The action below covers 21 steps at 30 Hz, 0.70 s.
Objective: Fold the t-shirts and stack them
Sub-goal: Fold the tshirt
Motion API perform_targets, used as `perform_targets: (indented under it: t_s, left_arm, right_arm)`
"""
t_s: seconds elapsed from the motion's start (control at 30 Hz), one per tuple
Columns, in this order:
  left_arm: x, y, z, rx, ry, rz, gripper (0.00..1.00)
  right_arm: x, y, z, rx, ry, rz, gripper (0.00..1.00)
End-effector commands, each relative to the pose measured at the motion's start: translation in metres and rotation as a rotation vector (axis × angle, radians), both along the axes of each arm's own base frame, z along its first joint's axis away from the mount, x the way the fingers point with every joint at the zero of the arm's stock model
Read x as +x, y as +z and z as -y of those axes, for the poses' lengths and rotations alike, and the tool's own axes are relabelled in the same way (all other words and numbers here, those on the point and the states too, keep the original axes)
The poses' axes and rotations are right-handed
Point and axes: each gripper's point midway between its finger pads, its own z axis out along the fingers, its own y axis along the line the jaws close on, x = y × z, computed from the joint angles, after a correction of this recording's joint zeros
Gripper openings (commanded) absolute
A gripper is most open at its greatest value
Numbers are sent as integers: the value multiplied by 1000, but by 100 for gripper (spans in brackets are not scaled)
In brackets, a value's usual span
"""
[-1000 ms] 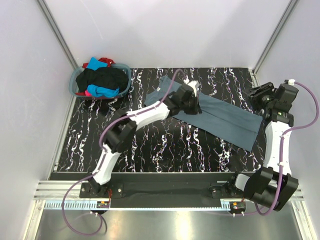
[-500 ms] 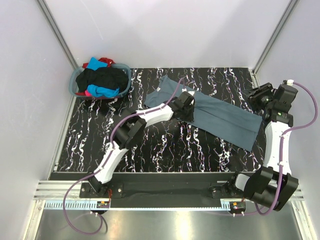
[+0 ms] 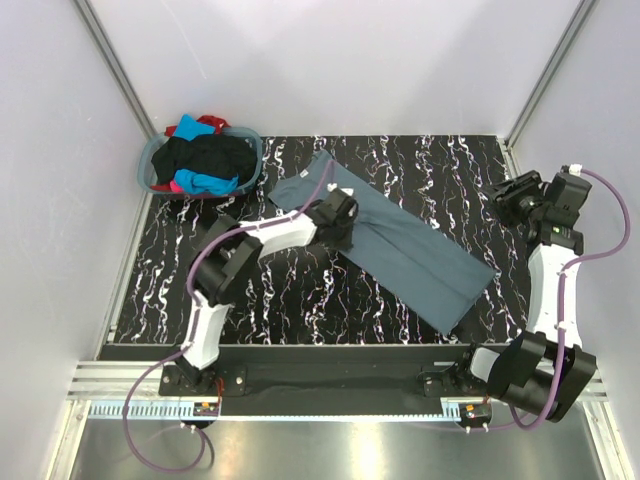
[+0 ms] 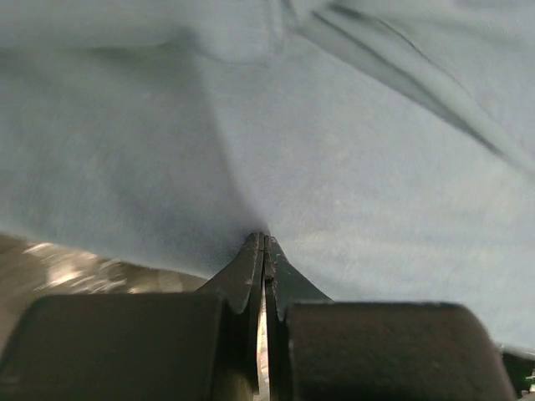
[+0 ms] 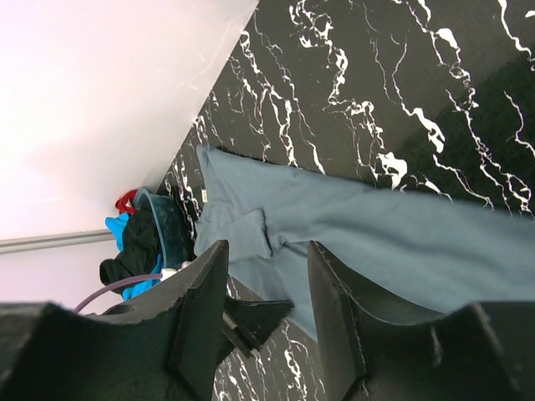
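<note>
**Slate blue-grey t-shirt lay as a long folded strip across the table.**
Left jaws were closed on its fabric; right jaws hung parted, empty, at the table's edge. With one thin pinch, cloth could slip or the fold skew.
</note>
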Motion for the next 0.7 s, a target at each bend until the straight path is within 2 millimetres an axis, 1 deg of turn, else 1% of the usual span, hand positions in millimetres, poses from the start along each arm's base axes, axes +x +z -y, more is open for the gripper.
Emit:
perform_targets:
  t_s: [0.0, 0.03, 0.07, 0.1, 0.13, 0.2, 0.23, 0.27, 0.33, 0.37, 0.4, 0.43, 0.47, 0.5, 0.53, 0.57, 0.6, 0.63, 0.67]
  left_arm:
    - [7, 0, -53, 107, 62, 9, 0]
    - [11, 3, -63, 100, 80, 3, 0]
    - [10, 6, -68, 100, 82, -5, 0]
    - [13, 24, -69, 65, 83, 16, 0]
    - [15, 33, -70, 55, 83, 31, 0]
    - [24, 63, -64, 21, 67, 94, 0]
    - [28, 74, -62, 6, 62, 108, 0]
    - [39, 94, -57, -12, 57, 145, 0]
    - [53, 108, -59, -2, 80, 182, 0]
    - [62, 121, -59, -7, 94, 214, 0]
    - [72, 122, -69, 13, 131, 229, 0]
    - [78, 115, -72, 29, 149, 221, 0]
    - [85, 115, -75, 24, 179, 216, 0]
    - [92, 109, -83, 27, 207, 204, 0]
    - [98, 108, -85, 23, 222, 202, 0]
    - [103, 95, -86, 34, 237, 180, 0]
    - [106, 91, -87, 37, 246, 174, 0]
    - [114, 94, -89, 29, 261, 181, 0]
    - [118, 81, -90, 41, 267, 161, 0]
  right_arm:
    - [-1, 3, -5, 3, 31, 17, 50]
    - [-1, 2, -5, 4, 31, 14, 50]
    - [-1, 1, -5, 5, 29, 12, 50]
    - [0, -1, -5, 11, 29, 4, 50]
    - [0, -4, -6, 14, 33, -1, 50]
    - [1, -6, -7, 21, 39, -7, 50]
    - [2, -9, -7, 26, 42, -16, 50]
    - [2, -9, -8, 25, 45, -16, 50]
    - [3, -14, -9, 24, 51, -27, 50]
    - [4, -14, -8, 18, 54, -25, 50]
    - [5, -15, -7, 13, 55, -27, 50]
    - [5, -14, -7, 4, 56, -26, 50]
    - [6, -15, -6, -2, 58, -28, 50]
    - [7, -14, -5, -6, 56, -27, 50]
    - [8, -14, -5, -4, 57, -25, 50]
    - [8, -13, -5, 4, 53, -26, 50]
    - [8, -14, -5, 7, 53, -28, 50]
    - [8, -16, -5, 10, 51, -31, 50]
    - [9, -16, -5, 11, 51, -30, 50]
